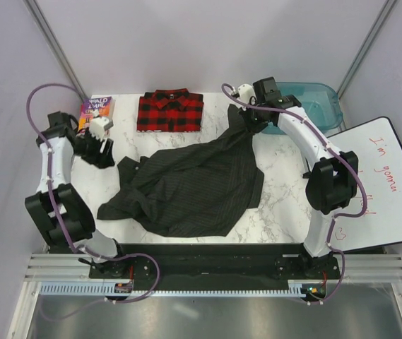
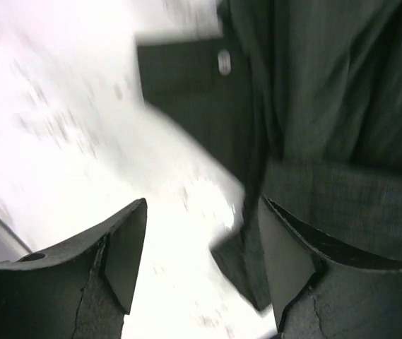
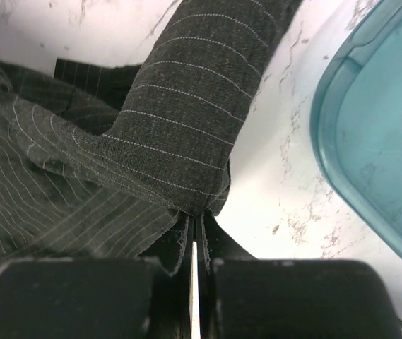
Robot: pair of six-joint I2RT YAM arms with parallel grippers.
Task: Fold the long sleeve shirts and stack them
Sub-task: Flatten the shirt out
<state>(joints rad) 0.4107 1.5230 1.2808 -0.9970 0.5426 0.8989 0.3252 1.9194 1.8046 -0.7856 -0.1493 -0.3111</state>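
I see the large dark charcoal pinstriped shirt [image 1: 193, 187] crumpled mid-table, one end raised toward the far right. The red-and-black plaid flannel shirt [image 1: 170, 111] lies folded at the far edge. White marble-pattern table [image 1: 278, 205], pale booth walls [image 1: 186, 42]. Right gripper [image 3: 195, 236] is pinched tight on a charcoal fold. Left gripper [image 2: 201, 240] is spread wide, gripping nothing, above the charcoal shirt's left edge.
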